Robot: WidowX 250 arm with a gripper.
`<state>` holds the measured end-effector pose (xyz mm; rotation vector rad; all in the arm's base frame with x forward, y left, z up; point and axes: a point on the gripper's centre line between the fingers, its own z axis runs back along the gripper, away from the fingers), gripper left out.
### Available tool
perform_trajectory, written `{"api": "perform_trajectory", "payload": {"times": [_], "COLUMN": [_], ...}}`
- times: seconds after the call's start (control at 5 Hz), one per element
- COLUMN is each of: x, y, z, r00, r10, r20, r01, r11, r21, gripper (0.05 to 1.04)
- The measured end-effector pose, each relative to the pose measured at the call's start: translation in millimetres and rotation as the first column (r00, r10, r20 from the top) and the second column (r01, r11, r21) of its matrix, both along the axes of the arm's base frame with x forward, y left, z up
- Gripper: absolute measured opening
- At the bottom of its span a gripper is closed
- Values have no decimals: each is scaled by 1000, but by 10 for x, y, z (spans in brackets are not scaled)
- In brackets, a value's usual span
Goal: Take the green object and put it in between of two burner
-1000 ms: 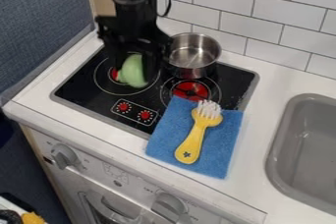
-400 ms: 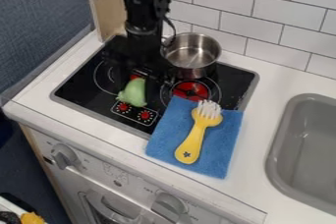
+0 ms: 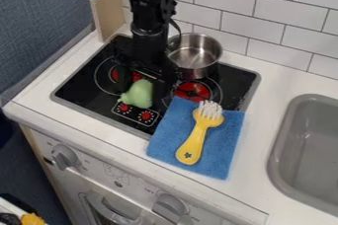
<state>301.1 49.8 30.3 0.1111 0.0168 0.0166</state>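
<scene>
On the white desk (image 3: 274, 83) sits a black stovetop (image 3: 79, 85), a blue cloth (image 3: 224, 147) overlapping its edge. The black hand (image 3: 143, 90) is over it; it is spread, not pinching. Then a round steel pot (image 3: 193, 54), a yellow white-bristled brush (image 3: 192, 145) on the cloth, and the rounded green object (image 3: 137, 94), at the hand, near the red dials (image 3: 146, 116).

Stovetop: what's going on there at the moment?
The robot arm's gripper is down at the green object over the stovetop; whether it has a grip, I can't tell. The green object is beside the red dials, and looks nearer one burner than midway between the two. A metal pot stands at the back.
</scene>
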Motion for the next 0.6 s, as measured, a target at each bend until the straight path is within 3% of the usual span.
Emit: {"api": "perform_trajectory", "payload": {"times": [0.2, 0.4, 0.6], "x": [-43, -85, -113], "y": [-41, -98, -132], "z": [74, 324, 431], "r00": [1000, 997, 994], "r10": [-12, -57, -99], "r20": [12, 43, 51], "r01": [12, 59, 102], "r11": [1000, 998, 993], "r21": [-4, -32, -58], "gripper": [1005, 1001, 1001]}}
